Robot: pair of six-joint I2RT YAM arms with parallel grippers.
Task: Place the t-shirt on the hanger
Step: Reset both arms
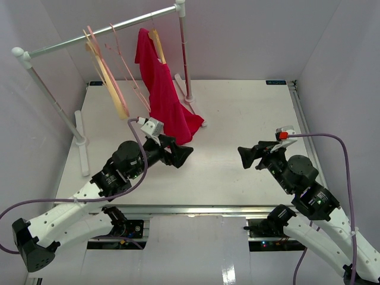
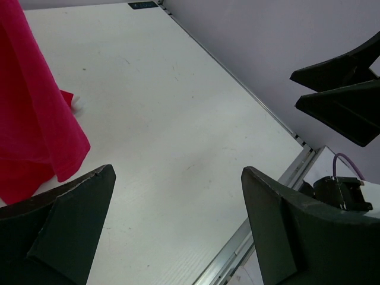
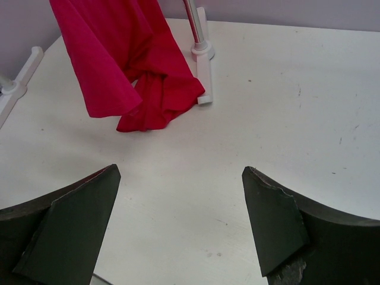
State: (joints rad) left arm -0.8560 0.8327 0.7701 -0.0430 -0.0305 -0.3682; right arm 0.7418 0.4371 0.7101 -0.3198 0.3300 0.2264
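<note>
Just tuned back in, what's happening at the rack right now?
Neither arm is handling anything. The t-shirt hangs from the hanger on the rail, with its lower end bunched on the table by the rack's foot. The left gripper sits open just in front of that hem, and the right gripper is open too, further off over bare table.

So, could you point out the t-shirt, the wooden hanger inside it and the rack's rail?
t-shirt [image 1: 161, 89]: top external view, middle of the hanging red cloth.
hanger [image 1: 158, 46]: top external view, its visible wooden arm.
rail [image 1: 59, 44]: top external view, a bare stretch near its left end.
</note>
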